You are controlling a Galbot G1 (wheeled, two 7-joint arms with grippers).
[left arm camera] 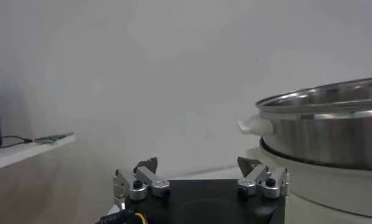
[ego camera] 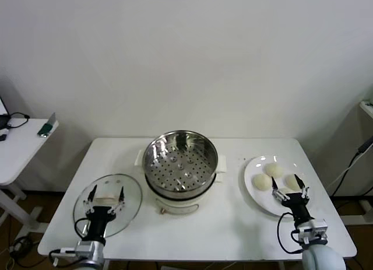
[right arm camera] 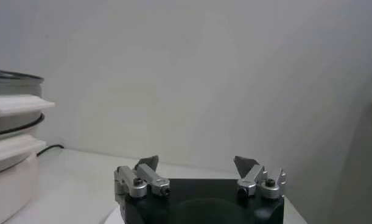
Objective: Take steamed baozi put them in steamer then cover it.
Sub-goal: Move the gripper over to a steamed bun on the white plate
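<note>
Baozi (ego camera: 274, 169) lie on a white plate (ego camera: 252, 182) at the right side of the desk (ego camera: 221, 220); three show clearly, and the right end effector (ego camera: 294, 188) partly covers the near part of the plate. Its fingers are spread apart and grip nothing. The steamer (ego camera: 179, 162) stands uncovered at mid-desk on its white pot base (ego camera: 178, 203), its perforated bottom bare. To the left of it the glass lid (ego camera: 107, 202) lies flat on the desk. The left end effector (ego camera: 106, 199) hangs over the lid, fingers apart, gripping nothing.
</note>
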